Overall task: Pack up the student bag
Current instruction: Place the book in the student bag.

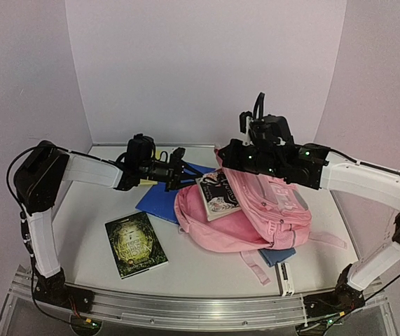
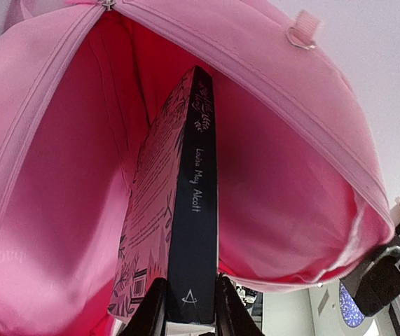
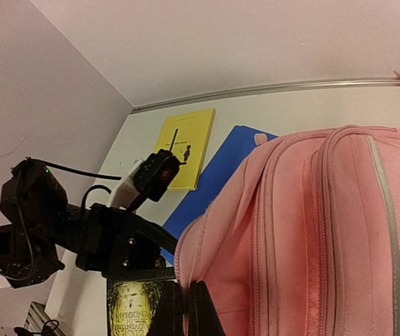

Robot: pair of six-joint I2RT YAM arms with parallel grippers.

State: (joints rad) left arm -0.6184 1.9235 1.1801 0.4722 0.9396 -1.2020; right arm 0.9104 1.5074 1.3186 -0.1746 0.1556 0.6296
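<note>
Bag: soft pink fabric backpack [image 1: 256, 217], long axis across table [image 1: 207, 273], mouth toward left edge.
Left claw [image 2: 189, 304]: slightly parted, clamping black-spined paperback book [image 2: 196, 203].
Right claw [image 3: 189, 311]: closed, pinching backpack rim.

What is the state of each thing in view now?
Large soft pink fabric backpack: unzipped, mouth held open.
Black-spined paperback book: gripped, partly inside the backpack.
Left end effector: shut on the paperback.
Right end effector: shut on the backpack's rim.
Green-covered book: closed, lying flat.
</note>
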